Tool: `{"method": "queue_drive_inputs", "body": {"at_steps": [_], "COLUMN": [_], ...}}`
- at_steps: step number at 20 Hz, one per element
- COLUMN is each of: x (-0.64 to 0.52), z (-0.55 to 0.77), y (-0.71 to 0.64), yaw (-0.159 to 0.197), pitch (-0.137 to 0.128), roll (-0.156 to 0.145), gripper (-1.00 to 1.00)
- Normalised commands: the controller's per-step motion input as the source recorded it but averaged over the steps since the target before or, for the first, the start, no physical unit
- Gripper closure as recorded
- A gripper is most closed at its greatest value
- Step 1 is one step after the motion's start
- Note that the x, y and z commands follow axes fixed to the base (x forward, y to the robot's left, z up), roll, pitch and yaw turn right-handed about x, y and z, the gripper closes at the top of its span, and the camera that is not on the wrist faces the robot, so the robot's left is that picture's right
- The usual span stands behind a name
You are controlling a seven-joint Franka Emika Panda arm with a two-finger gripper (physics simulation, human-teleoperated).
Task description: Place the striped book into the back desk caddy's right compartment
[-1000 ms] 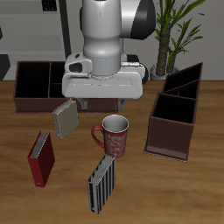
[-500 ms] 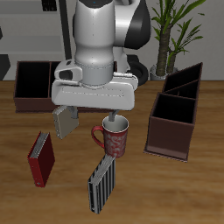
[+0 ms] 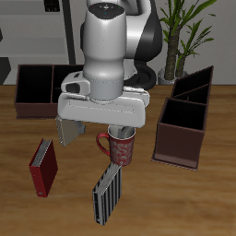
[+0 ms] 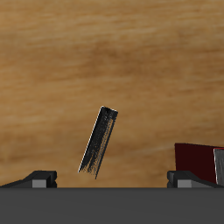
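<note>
Below the spread, empty jaws the striped book (image 4: 99,140) stands untouched.

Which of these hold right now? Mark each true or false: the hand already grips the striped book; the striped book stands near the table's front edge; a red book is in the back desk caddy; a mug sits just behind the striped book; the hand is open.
1. The hand grips the striped book. False: the book stands free on the table, below the hand.
2. The striped book stands near the table's front edge. True.
3. The red book is in the back desk caddy. False: it is on the table.
4. The mug sits just behind the striped book. True.
5. The hand is open. True: its fingers are spread wide.
</note>
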Motion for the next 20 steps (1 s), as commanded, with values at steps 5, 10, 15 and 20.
{"method": "queue_drive_inputs", "body": {"at_steps": [5,10,15,20], "x": [0.11,0.07,0.12,0.1], "z": [-0.2,-0.25,-0.28,-0.27], "y": [0.12,0.04,-0.04,0.01], "yaw": [-0.058,-0.018,-0.025,-0.019], "pitch": [-0.024,-0.034,0.005,0.024], "roll": [0.004,-0.008,-0.013,-0.012], "gripper": [-1.0,-1.0,-1.0,-1.0]}}
